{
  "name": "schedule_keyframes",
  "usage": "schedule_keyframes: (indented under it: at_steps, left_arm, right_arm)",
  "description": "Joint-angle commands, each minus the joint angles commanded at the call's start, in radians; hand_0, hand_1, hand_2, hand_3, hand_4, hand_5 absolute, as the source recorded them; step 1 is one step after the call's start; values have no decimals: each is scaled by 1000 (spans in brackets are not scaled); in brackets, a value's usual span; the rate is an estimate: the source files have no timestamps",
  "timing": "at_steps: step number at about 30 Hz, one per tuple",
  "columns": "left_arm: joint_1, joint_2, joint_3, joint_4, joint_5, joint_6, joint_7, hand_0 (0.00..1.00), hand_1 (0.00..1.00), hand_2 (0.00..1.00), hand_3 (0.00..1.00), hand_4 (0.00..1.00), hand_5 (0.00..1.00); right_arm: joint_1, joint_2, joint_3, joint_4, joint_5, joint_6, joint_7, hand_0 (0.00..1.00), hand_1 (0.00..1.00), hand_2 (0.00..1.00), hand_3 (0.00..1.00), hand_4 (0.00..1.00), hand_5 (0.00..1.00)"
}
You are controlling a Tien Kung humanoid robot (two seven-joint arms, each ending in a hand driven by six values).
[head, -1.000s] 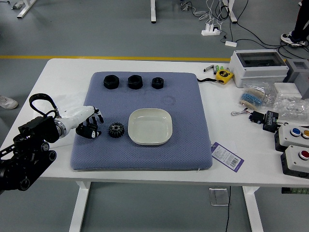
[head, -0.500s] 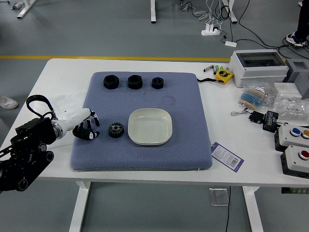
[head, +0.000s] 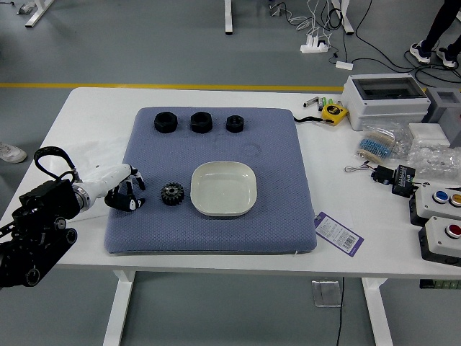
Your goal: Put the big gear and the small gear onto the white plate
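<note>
At left of frame, the left robot hand (head: 117, 186) is nearly closed, fingers curled inward, near the black toothed gear (head: 172, 194), which lies just left of the off-white rounded plate (head: 223, 189) on a blue textured mat (head: 277, 223).

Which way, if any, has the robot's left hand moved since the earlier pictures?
Yes, slightly: the left hand has shifted to the left, farther from the plate.

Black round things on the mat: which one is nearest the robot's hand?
The toothed gear, between the left hand and white plate. The other three pieces sit farther off, in a row near the mat's far edge.
</note>
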Motion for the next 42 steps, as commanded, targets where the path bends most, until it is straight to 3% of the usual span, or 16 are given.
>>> schedule_keyframes:
  at_steps: [10, 20, 28, 29, 34, 35, 37, 40, 41, 42]
  left_arm:
    - [-8, 3, -23, -49, -1, 52, -43, 82, 47, 183, 566, 744, 193]
    - [-24, -2, -39, -103, -7, 58, -43, 66, 31, 169, 564, 750, 189]
    - [-25, -26, -36, -127, -29, 62, -45, 66, 27, 165, 564, 756, 196]
    - [-24, -26, -37, -130, -34, 63, -46, 74, 45, 183, 567, 813, 270]
    - [-18, -20, -65, -165, -65, 75, -41, 74, 45, 183, 567, 813, 270]
    - [-10, -15, -87, -187, -64, 66, -28, 192, 203, 357, 586, 855, 298]
    - [1, -6, -114, -215, -55, 47, -10, 192, 203, 357, 586, 855, 298]
    - [20, 22, -160, -284, -16, -38, 44, 192, 203, 357, 586, 855, 298]
    - [27, 39, -170, -308, 2, -75, 63, 335, 463, 537, 609, 937, 250]
    - [34, 52, -179, -327, 13, -106, 77, 335, 463, 537, 609, 937, 250]
  right_arm:
    - [1, -1, 1, 0, -2, 1, 0, 682, 663, 733, 572, 797, 709]
    - [3, -2, 0, 0, 1, 1, 1, 684, 663, 733, 573, 796, 709]
    - [4, -2, 1, 0, 0, 0, 0, 684, 663, 733, 573, 795, 708]
    - [4, -2, 1, 0, 0, 0, 0, 684, 663, 733, 573, 796, 708]
    - [3, -2, 1, 0, 0, 0, 1, 684, 663, 733, 573, 796, 708]
    - [2, -1, -1, 0, 1, 0, 1, 684, 663, 733, 572, 795, 707]
    - [0, -1, -2, 0, 4, 0, 2, 684, 663, 733, 572, 795, 707]
    - [-4, -1, -3, -1, 10, 0, 4, 684, 663, 733, 572, 795, 707]
    - [-5, -1, -3, -1, 8, 0, 4, 684, 663, 733, 573, 796, 706]
    - [-6, -1, -2, -1, 7, 1, 3, 684, 663, 733, 573, 796, 706]
